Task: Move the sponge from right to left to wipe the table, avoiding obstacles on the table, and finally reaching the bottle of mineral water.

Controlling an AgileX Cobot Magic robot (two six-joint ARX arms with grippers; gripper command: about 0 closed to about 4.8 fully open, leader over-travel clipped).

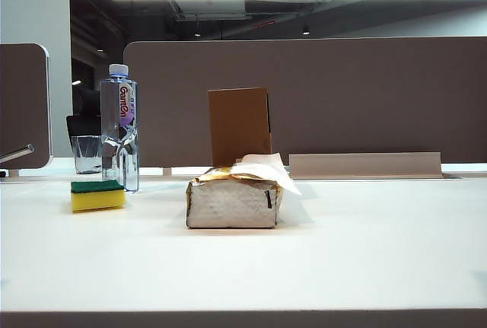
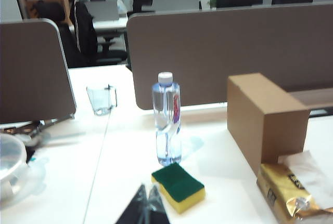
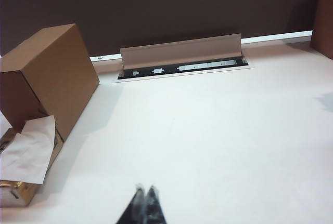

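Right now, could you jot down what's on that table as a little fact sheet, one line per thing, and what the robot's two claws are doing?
sponge: yellow with green top, lying flat on the table, just left of the bottle, nothing holding it
bottle of mineral water: upright, capped
tissue pack: crumpled, mid-table, tissue sticking out
cardboard box: upright behind the tissue pack
drinking glass: behind the sponge, beside the bottle
left gripper: shut, empty, high above the table
right gripper: shut, empty, over bare table
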